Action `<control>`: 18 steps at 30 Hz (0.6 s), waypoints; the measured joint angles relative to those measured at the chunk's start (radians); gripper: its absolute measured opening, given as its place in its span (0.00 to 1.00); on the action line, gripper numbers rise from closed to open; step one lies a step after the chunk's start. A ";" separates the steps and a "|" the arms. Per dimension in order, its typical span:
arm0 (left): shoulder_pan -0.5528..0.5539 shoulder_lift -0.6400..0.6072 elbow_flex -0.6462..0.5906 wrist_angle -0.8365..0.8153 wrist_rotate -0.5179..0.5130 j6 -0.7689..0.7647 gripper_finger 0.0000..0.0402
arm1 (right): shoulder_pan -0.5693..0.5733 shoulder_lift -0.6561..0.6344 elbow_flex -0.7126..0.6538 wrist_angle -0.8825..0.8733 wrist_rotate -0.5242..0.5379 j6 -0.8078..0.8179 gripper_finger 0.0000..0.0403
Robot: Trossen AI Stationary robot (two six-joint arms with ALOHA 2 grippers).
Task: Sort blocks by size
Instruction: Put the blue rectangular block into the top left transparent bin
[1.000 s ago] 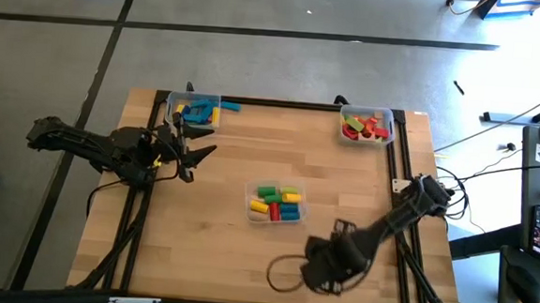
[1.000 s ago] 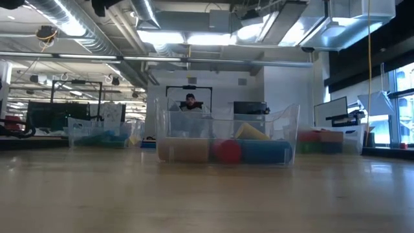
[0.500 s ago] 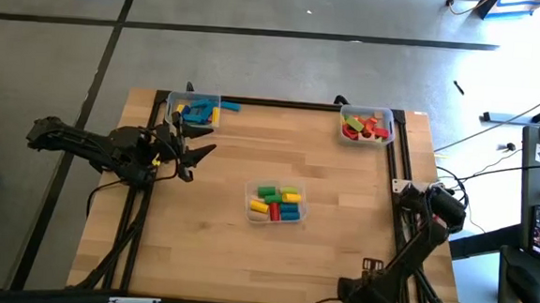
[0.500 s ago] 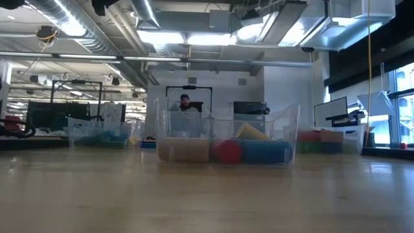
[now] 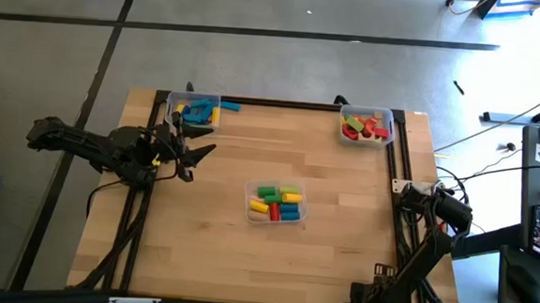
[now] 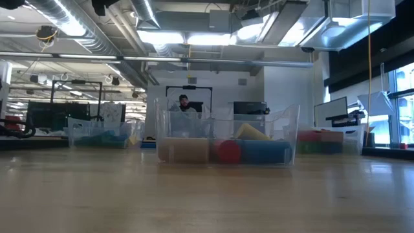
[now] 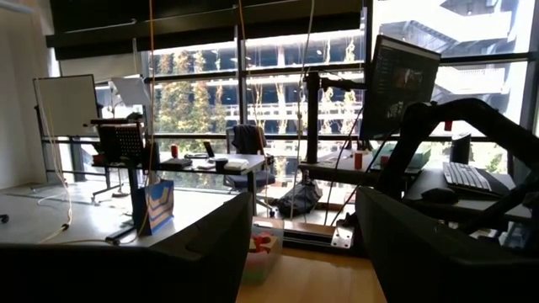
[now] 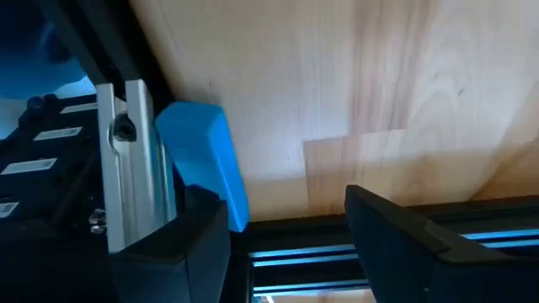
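Left tool [image 5: 197, 154] — over wooden table [image 5: 245, 253]

I read the pale wood-grain tabletop [image 5: 218, 233] as smooth planks with a soft sheen in the low view. My three clear glossy plastic bins [image 5: 277, 204] hold small painted blocks [image 5: 267, 192], satin finish. Black metal frame rails [image 5: 254, 102] edge the tabletop, matt. In my right wrist view, a brushed silver aluminium bar [image 8: 135, 160] and a smooth blue block.
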 joint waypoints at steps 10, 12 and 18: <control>0.000 0.000 0.000 0.000 0.000 0.000 0.52 | 0.004 0.007 -0.009 0.050 0.037 0.000 0.56; 0.000 0.000 0.000 0.000 0.000 0.000 0.52 | 0.004 0.008 -0.024 0.075 0.039 0.000 0.56; -0.001 0.000 0.000 0.000 0.000 0.000 0.52 | 0.006 0.004 -0.082 0.166 0.008 0.020 0.56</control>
